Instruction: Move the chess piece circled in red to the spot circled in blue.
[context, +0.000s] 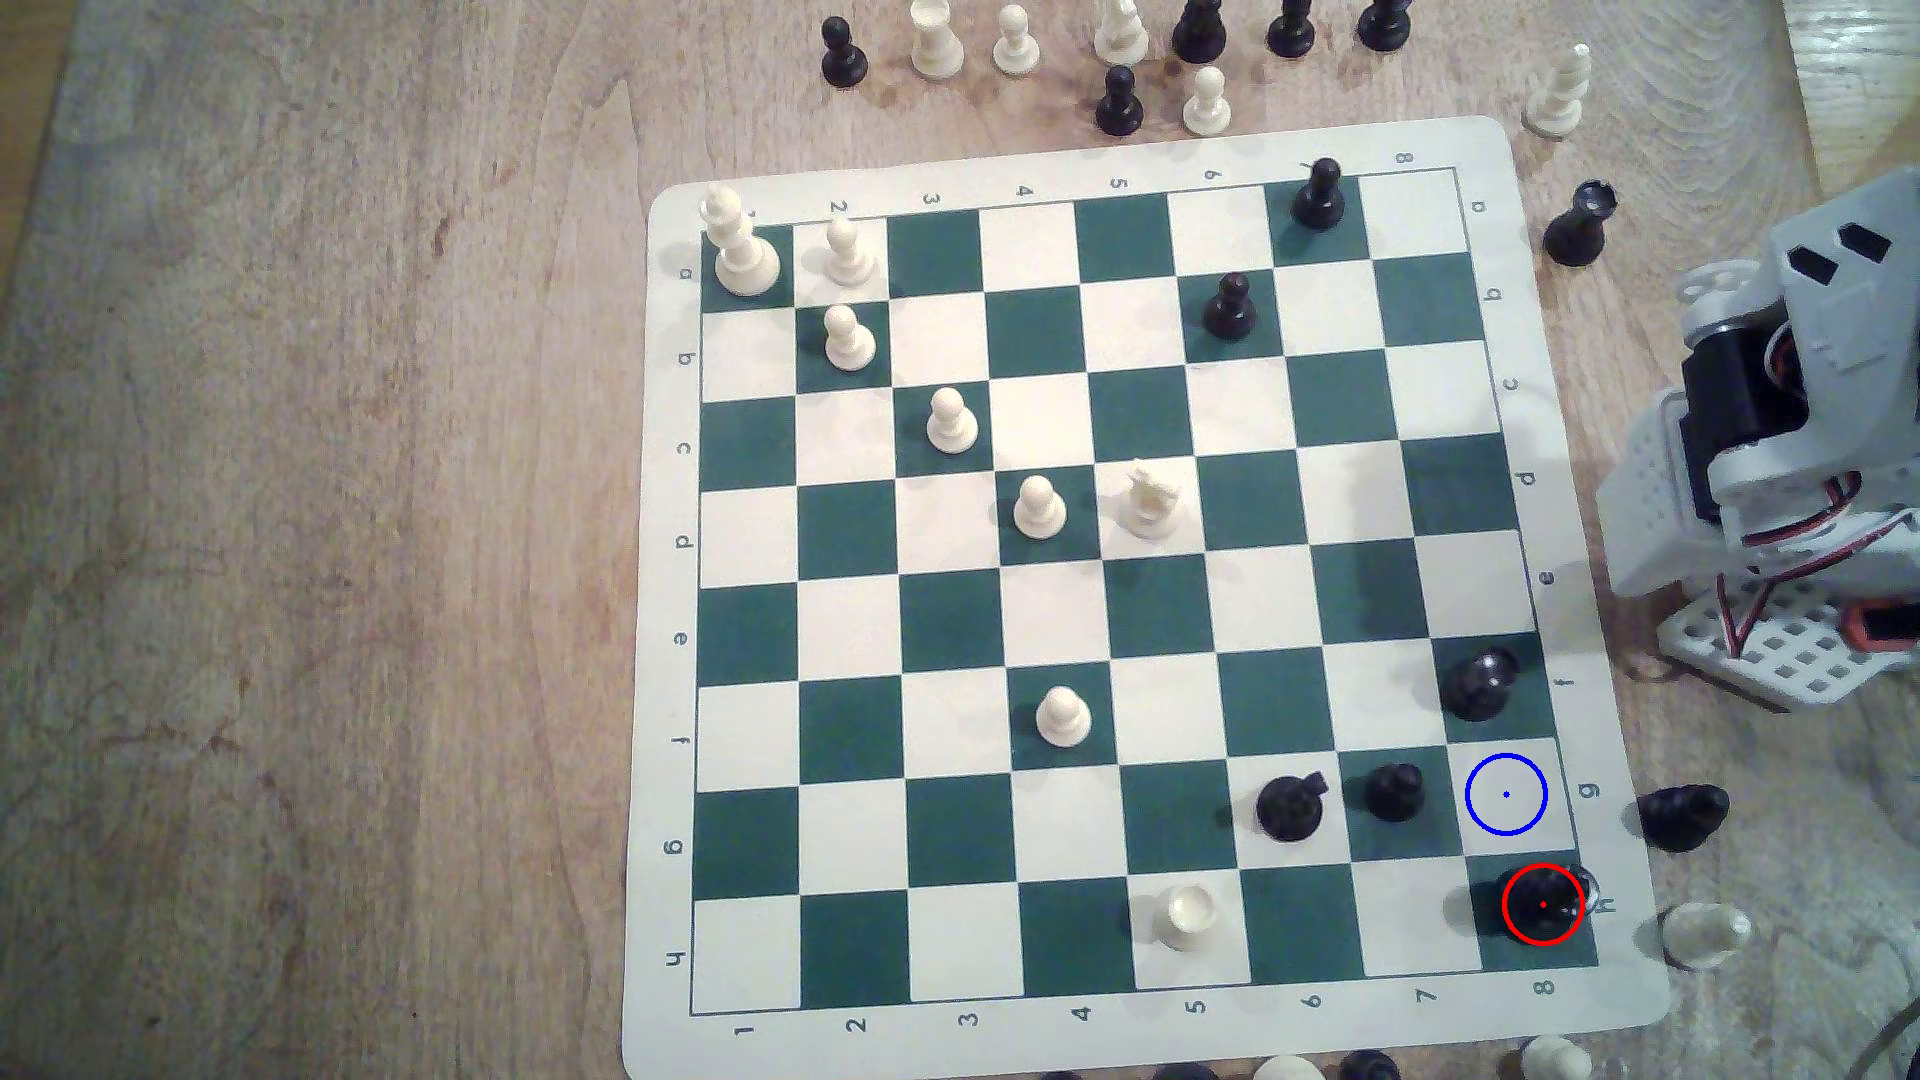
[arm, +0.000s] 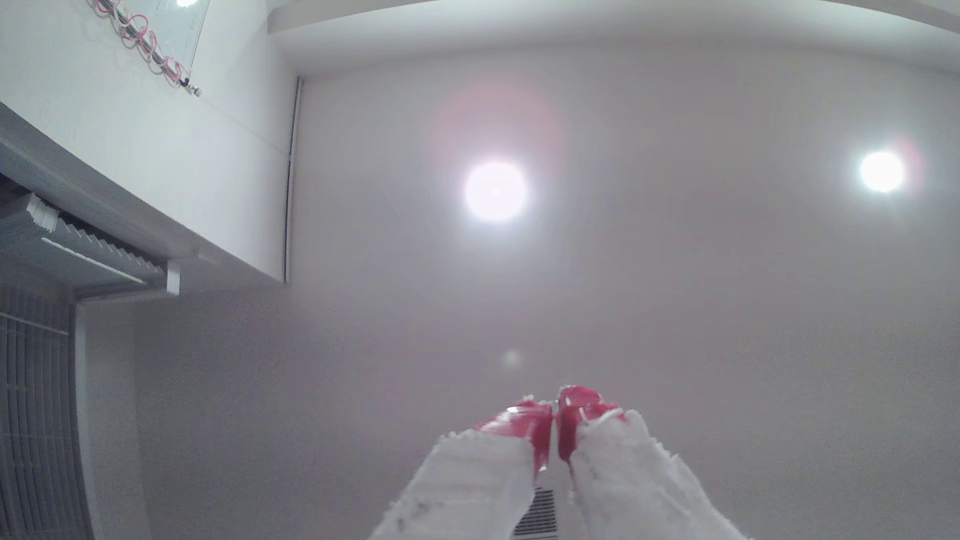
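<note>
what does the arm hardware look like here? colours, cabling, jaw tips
In the exterior view the arm is light grey-white printed plastic around black servo blocks, with red, black and white wires looping along it. A perforated grid plate sits low on it beside an orange part. In the wrist view the gripper has two rough white printed fingers tipped with glossy red covering.

Wooden table, chess mat, loose pieces

A worn wooden table (context: 312, 519) is seen, with a green-and-cream chess mat (context: 665, 727) laid flat on it. Captured black and white pieces (context: 1205, 99) are stood off the mat along its far edge, others beside its right and near edges in the exterior view.
</note>
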